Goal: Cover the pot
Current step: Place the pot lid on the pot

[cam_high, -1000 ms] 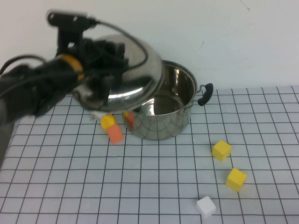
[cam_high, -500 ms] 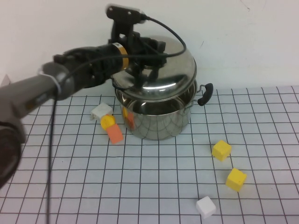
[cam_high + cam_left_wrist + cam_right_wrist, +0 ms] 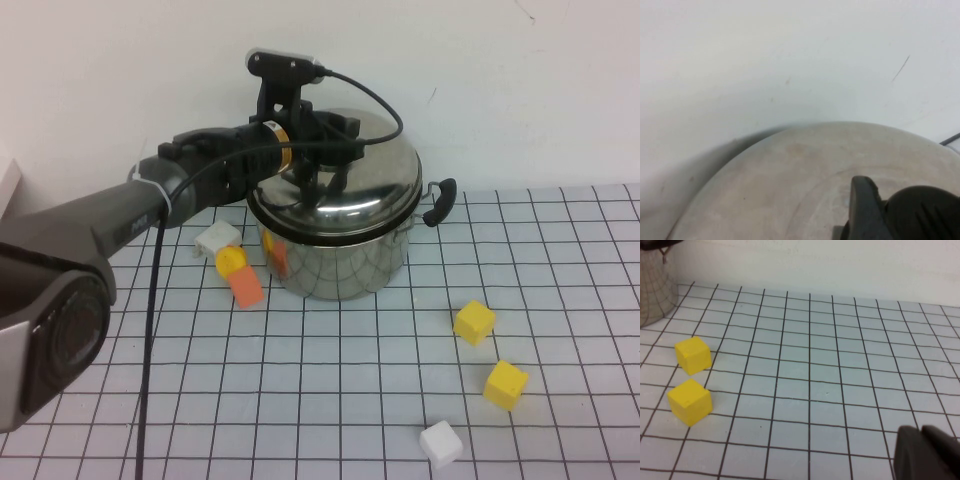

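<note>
Pot [image 3: 340, 262] at worktop [image 3: 330, 400] rear, lid [image 3: 340, 195] just above rim. Left gripper [image 3: 318, 180] directly above, fingers pinching knob. Right gripper [image 3: 927, 452] parked well apart; fingers' state: shut.

Plain white wall [image 3: 480, 90] (gridded tabletop [image 3: 330, 390] below)

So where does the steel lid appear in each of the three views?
High view: the lid hovers just over the pot, held by the left end effector.
Left wrist view: lid fills the lower half.
Right wrist view: no lid; right end effector at a corner.
Shared landmark: white wall.
</note>
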### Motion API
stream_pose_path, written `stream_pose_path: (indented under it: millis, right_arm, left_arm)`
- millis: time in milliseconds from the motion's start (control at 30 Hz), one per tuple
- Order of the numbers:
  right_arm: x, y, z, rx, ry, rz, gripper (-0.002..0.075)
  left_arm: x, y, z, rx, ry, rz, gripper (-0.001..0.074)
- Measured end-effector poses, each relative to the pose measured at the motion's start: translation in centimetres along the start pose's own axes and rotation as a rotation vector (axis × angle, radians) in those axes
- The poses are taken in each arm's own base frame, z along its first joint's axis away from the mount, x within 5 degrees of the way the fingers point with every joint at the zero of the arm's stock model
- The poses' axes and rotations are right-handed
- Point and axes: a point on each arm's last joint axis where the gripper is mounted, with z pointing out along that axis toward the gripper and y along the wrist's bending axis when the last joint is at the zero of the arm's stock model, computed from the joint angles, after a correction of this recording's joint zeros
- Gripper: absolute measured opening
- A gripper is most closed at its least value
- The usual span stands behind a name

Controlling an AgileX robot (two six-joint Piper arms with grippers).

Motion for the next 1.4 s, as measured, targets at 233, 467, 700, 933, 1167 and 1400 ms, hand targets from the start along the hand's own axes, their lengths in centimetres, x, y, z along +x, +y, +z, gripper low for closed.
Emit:
stream_pose_path:
  millis: [233,467,700,933,1167,1400]
  right_arm:
    - [0.0,0.0,0.0,0.000,0.000,0.000,0.0009]
    - [0.0,0.0,0.0,0.000,0.000,0.000,0.0009]
    - [0.0,0.0,0.0,0.000,0.000,0.000,0.0009]
    - [0.0,0.0,0.0,0.000,0.000,0.000,0.0009]
    - [0.0,0.0,0.0,0.000,0.000,0.000,0.0009]
    - [0.0,0.0,0.0,0.000,0.000,0.000,0.0009]
  left_arm:
    - [0.5,0.3,0.2,-0.021,0.014,-0.008,0.0318]
    - [0.6,0.4,0.3,-0.033,0.023,-0.050,0.0318]
    - [0.5,0.4,0.2,-0.035,0.032,-0.055,0.0317]
    - [0.6,0.4,0.2,-0.035,0.041,-0.042,0.0317]
    - [0.5,0.4,0.1,-0.035,0.054,-0.047,0.0317]
    - [0.6,-0.8,0.2,0.000,0.095,0.008,0.0318]
